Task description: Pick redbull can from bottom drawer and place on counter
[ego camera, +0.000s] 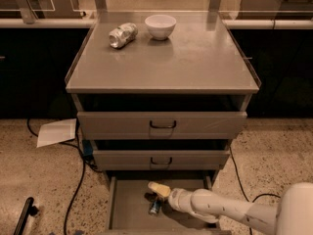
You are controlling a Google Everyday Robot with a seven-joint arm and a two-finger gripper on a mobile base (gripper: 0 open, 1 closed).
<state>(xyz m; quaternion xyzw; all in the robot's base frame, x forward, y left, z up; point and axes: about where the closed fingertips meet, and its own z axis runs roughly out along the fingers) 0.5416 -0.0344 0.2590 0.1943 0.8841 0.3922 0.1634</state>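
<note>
White paper sheet [56, 132] on the floor at left. Flat grey metal counter [195, 67] carries a dented silver can [122, 35] and a white bowl [160, 26]. Shallow grey bottom drawer [128, 210] is open. Slim blue-and-silver redbull can [155, 207] sits on the drawer floor. Cream-tipped gripper [155, 194] is just above the can; grip state cannot be told.

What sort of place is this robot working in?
Probably a lab or workshop: a grey metal three-drawer cabinet on speckled stone floor, loose black cables trailing beside it. The gripper is down in the open bottom drawer, by the slim blue-and-silver can.
</note>
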